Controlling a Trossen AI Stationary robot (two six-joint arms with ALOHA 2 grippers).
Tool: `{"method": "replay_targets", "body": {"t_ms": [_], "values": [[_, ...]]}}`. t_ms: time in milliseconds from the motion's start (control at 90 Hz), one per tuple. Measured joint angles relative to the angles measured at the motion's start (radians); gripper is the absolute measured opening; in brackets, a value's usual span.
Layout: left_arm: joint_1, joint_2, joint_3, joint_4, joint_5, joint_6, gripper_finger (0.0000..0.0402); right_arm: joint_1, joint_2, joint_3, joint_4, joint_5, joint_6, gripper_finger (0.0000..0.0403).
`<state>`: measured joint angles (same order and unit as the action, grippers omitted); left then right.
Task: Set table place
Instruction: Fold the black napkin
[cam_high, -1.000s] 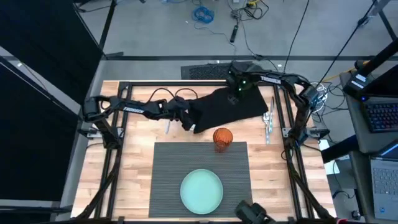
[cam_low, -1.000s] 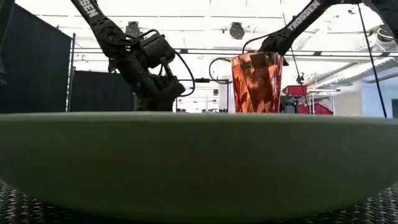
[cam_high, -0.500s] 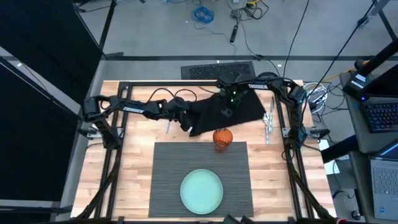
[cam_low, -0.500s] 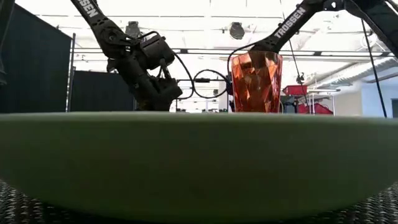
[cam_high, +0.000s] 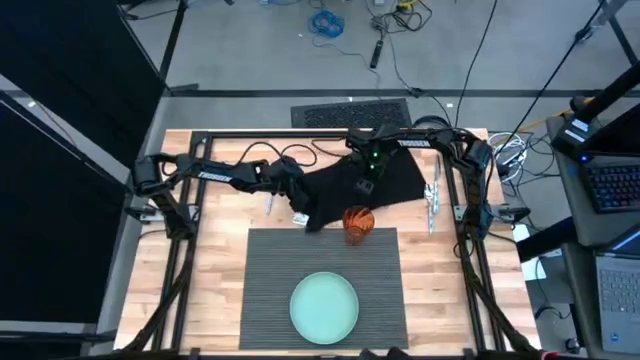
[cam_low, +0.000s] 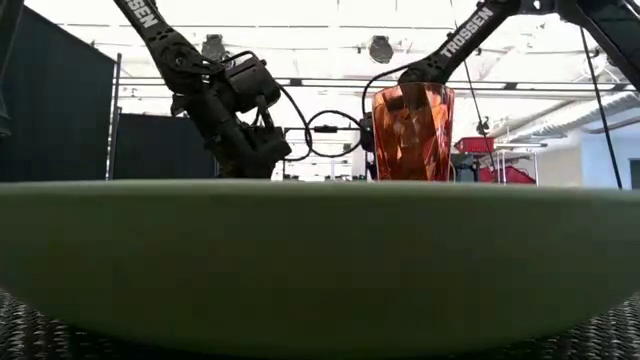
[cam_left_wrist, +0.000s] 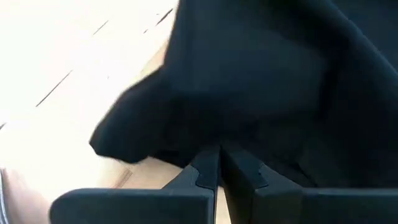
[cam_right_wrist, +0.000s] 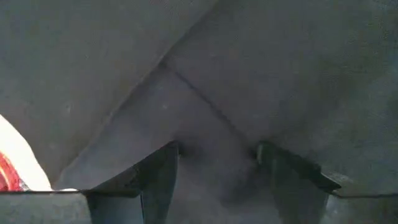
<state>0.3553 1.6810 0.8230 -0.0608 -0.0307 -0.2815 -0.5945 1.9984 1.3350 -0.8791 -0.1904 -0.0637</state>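
Note:
The black cloth napkin (cam_high: 365, 180) lies rumpled on the wooden table, beyond the ribbed dark grey placemat (cam_high: 270, 270). A pale green plate (cam_high: 324, 306) sits on the placemat's near half. An orange faceted cup (cam_high: 357, 222) stands at the placemat's far edge. My left gripper (cam_high: 302, 212) is shut on the napkin's near left corner. My right gripper (cam_high: 368, 165) hovers open over the napkin's middle, with dark cloth (cam_right_wrist: 217, 93) filling its wrist view. In the low view the plate's rim (cam_low: 320, 250) hides the tabletop. My left gripper pinches the napkin's near left corner (cam_left_wrist: 186, 146) between its two shut fingers, coming in low from the table's left. The cloth bunches in folds just past the fingertips; the rest lies on the table. My right gripper's open fingertips (cam_right_wrist: 171, 152) stand at the cloth; I cannot tell whether they touch.
A piece of cutlery (cam_high: 432, 195) lies on the wood right of the napkin, and another (cam_high: 268, 203) lies left of it, beside my left gripper. The cup stands close to the napkin's near edge. Black frame rails (cam_high: 190, 250) run along the table's sides.
My right gripper has gone from the napkin's far edge toward the table's left and near side, and now stands over the napkin's middle. My left gripper has drawn the napkin's corner a little toward the near edge, and the cloth has bunched narrower.

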Motion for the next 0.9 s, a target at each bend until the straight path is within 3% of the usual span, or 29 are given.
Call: {"method": "replay_targets", "body": {"t_ms": [222, 411, 900], "values": [[-0.006, 0.0, 0.0, 0.024, 0.012, 0.003, 0.0, -0.013, 0.0, 0.0, 0.036, 0.007, 0.022, 0.0215], [-0.04, 0.0, 0.011, 0.229, 0.09, 0.0, 0.0, -0.01, 0.0, 0.0, 0.039, 0.007, 0.023, 0.0215], [-0.095, 0.159, 0.023, 0.219, 0.136, -0.025, 0.0, -0.014, 0.0, 0.0, 0.039, 0.0, 0.023, 0.0215]]}}
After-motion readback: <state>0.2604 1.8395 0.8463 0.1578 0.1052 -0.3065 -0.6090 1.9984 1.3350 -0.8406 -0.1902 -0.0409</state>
